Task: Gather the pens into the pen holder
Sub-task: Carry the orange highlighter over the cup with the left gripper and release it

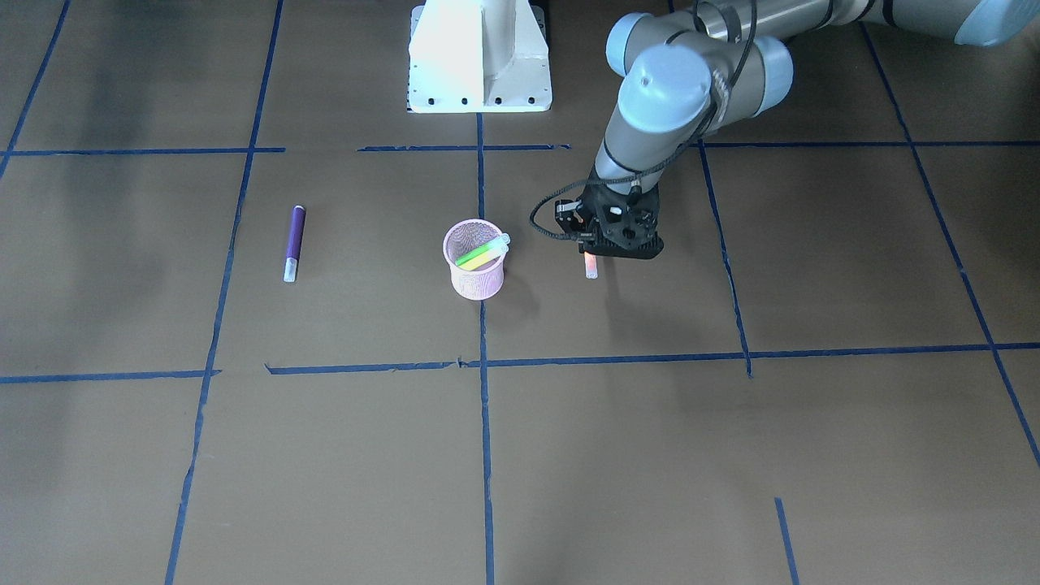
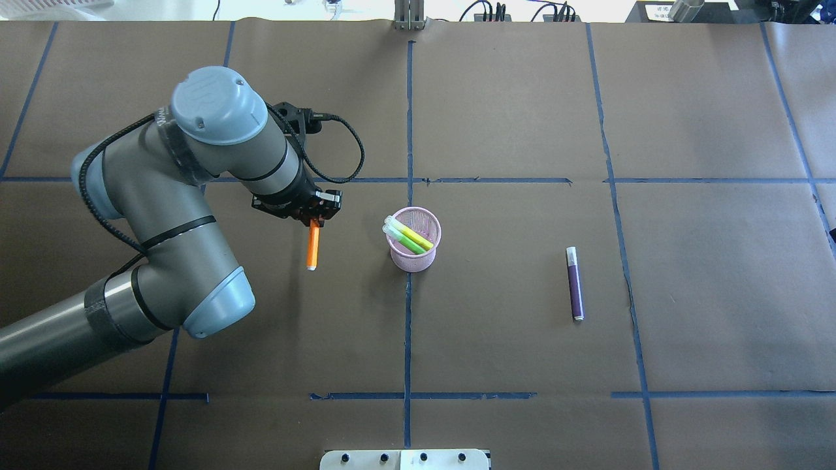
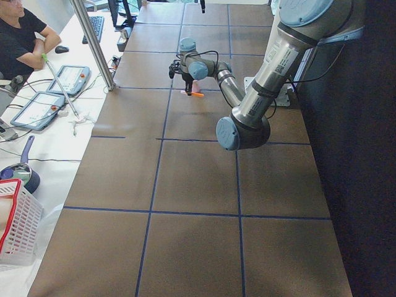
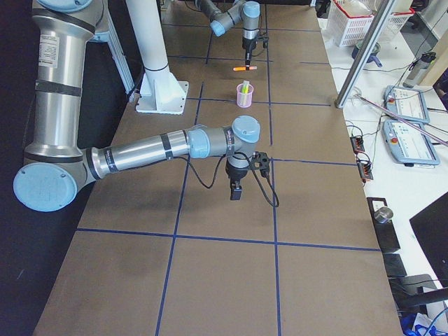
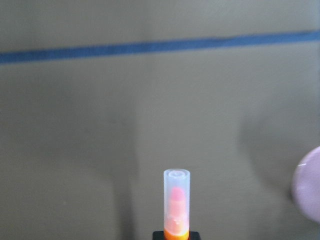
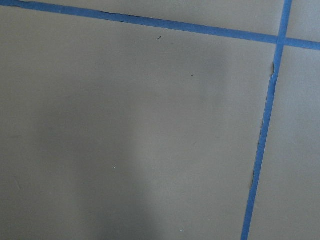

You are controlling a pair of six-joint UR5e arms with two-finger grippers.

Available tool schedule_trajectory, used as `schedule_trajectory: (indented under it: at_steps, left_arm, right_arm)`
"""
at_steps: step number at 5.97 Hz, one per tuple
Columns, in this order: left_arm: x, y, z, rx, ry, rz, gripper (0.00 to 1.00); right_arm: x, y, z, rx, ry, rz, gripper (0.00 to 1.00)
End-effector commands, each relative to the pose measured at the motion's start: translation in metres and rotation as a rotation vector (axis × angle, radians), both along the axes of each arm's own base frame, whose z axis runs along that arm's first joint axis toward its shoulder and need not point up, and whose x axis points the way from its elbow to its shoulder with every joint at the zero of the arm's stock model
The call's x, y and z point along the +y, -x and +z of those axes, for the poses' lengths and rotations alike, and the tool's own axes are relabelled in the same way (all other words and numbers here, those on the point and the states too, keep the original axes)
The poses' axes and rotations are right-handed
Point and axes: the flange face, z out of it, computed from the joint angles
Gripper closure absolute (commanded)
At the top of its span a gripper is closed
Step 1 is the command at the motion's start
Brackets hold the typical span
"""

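Observation:
My left gripper (image 2: 316, 219) is shut on the orange pen (image 2: 313, 249) near its cap, left of the pink mesh pen holder (image 2: 410, 261). The pen sticks out from the jaws, low over the table; its pale cap fills the bottom of the left wrist view (image 5: 176, 207). The holder (image 1: 475, 280) stands upright with a green pen (image 2: 406, 240) and a yellow pen (image 2: 418, 237) leaning in it. A purple pen (image 2: 575, 287) lies flat on the table to the holder's right. My right gripper (image 4: 236, 192) shows in the exterior left and right views; I cannot tell if it is open.
Brown paper with blue tape lines (image 2: 409, 130) covers the table. The white robot base (image 1: 479, 57) stands at the table's near side. The right arm (image 4: 140, 154) hangs low over the table far from the pens. Operator gear and a basket (image 4: 357, 17) lie beyond the far edge.

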Motion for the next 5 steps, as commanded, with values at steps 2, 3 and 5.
schedule_trajectory:
  at_steps: [2, 3, 5]
  left_arm:
    - [0.098, -0.053, -0.075, 0.143, -0.427, -0.321, 1.00]
    - [0.099, -0.047, -0.080, 0.202, -0.477, -0.400, 1.00]
    - [0.109, -0.096, -0.072, 0.112, -0.568, -0.579, 1.00]
  right_arm:
    - [0.000, 0.000, -0.001, 0.001, -0.001, 0.001, 0.00]
    - [0.000, 0.000, -0.001, 0.001, -0.002, 0.001, 0.00]
    - [0.001, 0.000, -0.001, -0.001, 0.001, 0.002, 0.00]
